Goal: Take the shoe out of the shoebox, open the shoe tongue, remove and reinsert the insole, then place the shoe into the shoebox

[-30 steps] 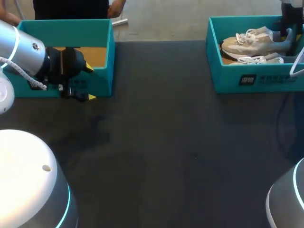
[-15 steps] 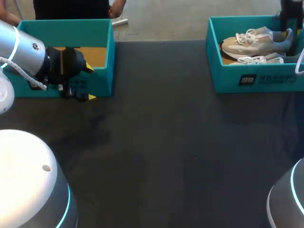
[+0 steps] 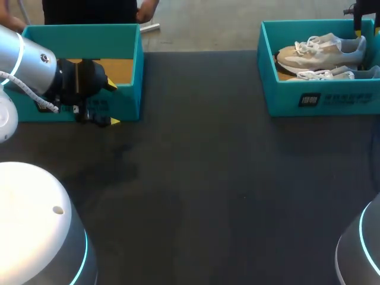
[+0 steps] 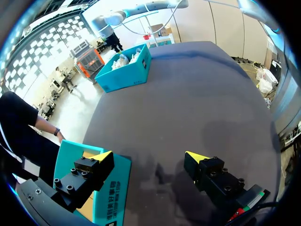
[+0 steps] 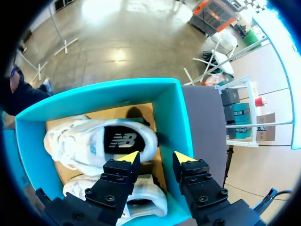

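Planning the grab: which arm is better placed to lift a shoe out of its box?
Right. The right fingers are open and hang directly over the shoebox with the shoes, just above the upper shoe. The left fingers sit at the other box across the table.

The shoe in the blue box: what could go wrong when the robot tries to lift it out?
1. The right gripper hangs open above the shoebox, one finger over the heel of the shoe, the other seemingly over the box wall. Going straight down, it might bump or pinch that wall.
2. A second shoe lies close beside it, and there are loose laces; the fingers might snag either one.
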